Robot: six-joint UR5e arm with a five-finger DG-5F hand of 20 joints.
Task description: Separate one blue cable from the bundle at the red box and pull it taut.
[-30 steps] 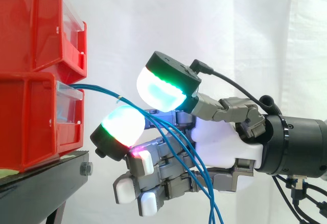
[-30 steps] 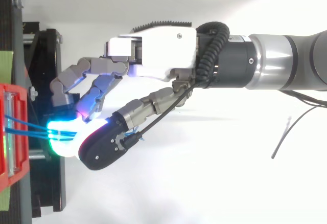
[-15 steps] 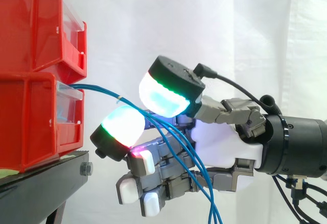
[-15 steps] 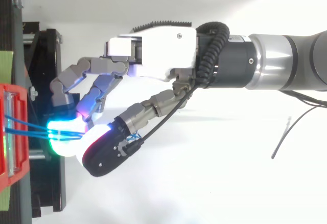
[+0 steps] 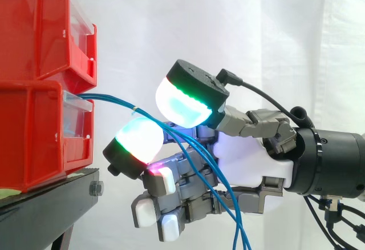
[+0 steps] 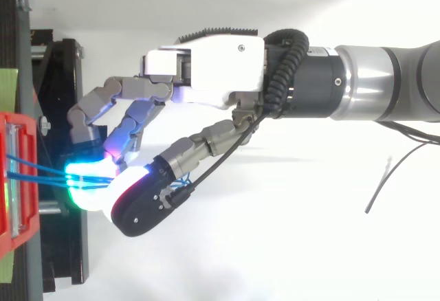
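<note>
Hardly anything has shifted over the last second. The thumb pad (image 5: pixel 188 99) has tipped slightly down and back toward the wrist, and in the top view it sits a touch further out from the palm. The cables and bins lie as they did.

Nearest the side camera is that thumb pad, glowing green and cyan. Behind and below it, the blue cables (image 5: pixel 112 98) leave the front of the lower bin (image 5: pixel 34 130) as one tight bunch. They fan into several strands, pass under the thumb pad and over the finger pad (image 5: pixel 138 141), then slope down across the curled fingers (image 5: pixel 171 184) and off the bottom edge. The hand (image 5: pixel 245 153) is half closed. A clear gap shows between the two big pads with the strands running through it, so nothing looks pinched, and the other fingers are tucked in beneath. From above, the hand (image 6: pixel 206 64) reaches toward the bin with the cables (image 6: pixel 34 170) running into the cyan glow at its tips. Further back stand the upper bin (image 5: pixel 34 27) and the black stand (image 5: pixel 51 201), with the white curtain (image 5: pixel 285 33) behind.

My reading is that the task is at an early stage. The hand is placed at the bundle, but no single strand stands clear of the rest. All of them hang slack in a curve and none is taut. What remains is to single out one cable, close the pads on it, and draw it away from the bin.
</note>
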